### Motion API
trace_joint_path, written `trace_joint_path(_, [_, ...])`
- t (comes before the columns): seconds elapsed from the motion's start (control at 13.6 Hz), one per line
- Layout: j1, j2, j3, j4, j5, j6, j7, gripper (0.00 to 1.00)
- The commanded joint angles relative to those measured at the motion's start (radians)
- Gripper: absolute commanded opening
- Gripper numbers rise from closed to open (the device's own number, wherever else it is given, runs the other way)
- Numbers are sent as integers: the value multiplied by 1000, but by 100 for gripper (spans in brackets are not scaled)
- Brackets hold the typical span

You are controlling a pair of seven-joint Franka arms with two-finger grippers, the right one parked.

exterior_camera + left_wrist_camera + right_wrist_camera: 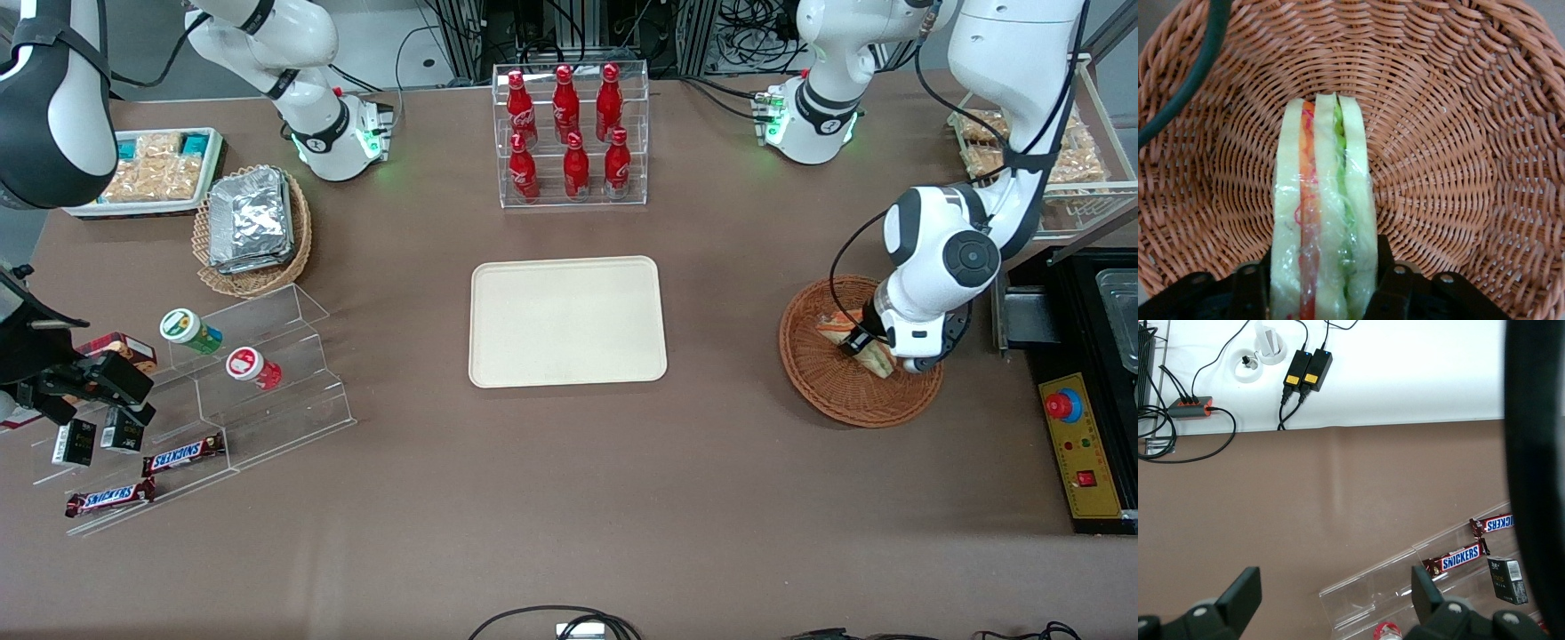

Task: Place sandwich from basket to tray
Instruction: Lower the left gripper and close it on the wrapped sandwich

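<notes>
The gripper is down inside the basket, its fingers flanking the sandwich on the bread faces, apparently gripping it edge-up for lifting; the tray lies well apart from the basket, bare.

Brown chocolate bar wrappers on the clear acrylic stepped stand: "SNICKERS" in white letters, readable in front and right wrist views.
Red bottles in the clear rack: white script, not legible.
Small black boxes: print too small to read.
</notes>
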Motion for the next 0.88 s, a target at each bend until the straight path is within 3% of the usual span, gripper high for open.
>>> trace_joint_path(0.0, [-3,2,1,-10,37,8,-13,0])
trace_joint_path(0.44, [-3,-111,-5,18,42,-139,68,0])
trace_joint_path(0.81, [-6,-136,-92,215,34,-372,145,0])
